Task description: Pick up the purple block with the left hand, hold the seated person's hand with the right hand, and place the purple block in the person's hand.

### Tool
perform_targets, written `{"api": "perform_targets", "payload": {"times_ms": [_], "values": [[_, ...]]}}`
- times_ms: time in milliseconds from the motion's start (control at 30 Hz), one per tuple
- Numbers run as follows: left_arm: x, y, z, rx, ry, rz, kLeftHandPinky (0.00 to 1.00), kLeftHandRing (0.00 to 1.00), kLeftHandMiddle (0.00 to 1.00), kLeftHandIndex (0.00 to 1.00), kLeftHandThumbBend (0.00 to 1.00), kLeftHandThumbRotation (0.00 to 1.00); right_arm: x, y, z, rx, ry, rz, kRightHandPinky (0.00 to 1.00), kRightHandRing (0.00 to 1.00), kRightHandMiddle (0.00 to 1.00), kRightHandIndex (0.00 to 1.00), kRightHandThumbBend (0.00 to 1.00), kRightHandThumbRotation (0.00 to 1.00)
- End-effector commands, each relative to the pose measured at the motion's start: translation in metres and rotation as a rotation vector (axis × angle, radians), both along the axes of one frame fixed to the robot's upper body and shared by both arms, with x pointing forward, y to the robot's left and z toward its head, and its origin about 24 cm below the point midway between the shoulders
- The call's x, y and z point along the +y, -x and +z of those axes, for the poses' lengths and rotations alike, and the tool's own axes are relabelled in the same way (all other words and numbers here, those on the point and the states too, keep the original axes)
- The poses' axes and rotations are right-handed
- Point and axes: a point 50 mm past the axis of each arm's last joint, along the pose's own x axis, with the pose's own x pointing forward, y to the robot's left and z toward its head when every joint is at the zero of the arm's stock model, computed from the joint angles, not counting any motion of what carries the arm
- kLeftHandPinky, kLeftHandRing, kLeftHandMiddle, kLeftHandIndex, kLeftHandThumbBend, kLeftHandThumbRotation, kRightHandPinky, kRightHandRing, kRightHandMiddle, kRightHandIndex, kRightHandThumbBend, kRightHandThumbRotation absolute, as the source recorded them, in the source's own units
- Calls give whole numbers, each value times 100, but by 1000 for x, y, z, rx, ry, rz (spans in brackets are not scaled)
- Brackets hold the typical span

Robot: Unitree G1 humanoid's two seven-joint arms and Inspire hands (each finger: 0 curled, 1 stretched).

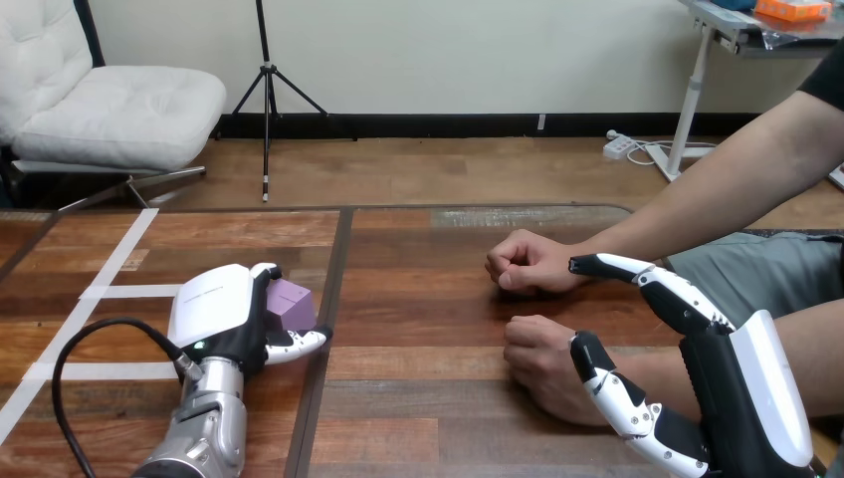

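Observation:
The purple block rests on the wooden table left of centre. My left hand lies over it from the left, fingers curled over its far side and thumb under its near edge. At the lower right, my right hand is open. Its fingers stretch out straight toward the wrist of the person's far hand. Its thumb is in the air, clear of the wrist of the person's near hand, a loose fist resting on the table. The person's far hand is also a fist on the table.
White tape lines cross the table's left part. A dark seam runs down the table just right of the block. The person's forearms come in from the right side.

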Motion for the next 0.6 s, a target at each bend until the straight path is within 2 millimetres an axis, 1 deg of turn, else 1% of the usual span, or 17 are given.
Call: {"api": "perform_targets", "payload": {"times_ms": [0,567], "values": [[-12,-21,23,-78,5,-30,70,76,80,81,70,48,0,-4,15,-75,11,12,81,78,76,73,40,55],[-14,-20,21,-68,22,-16,72,79,82,83,67,49,-2,-1,16,-73,20,6,81,78,76,73,40,55]]}}
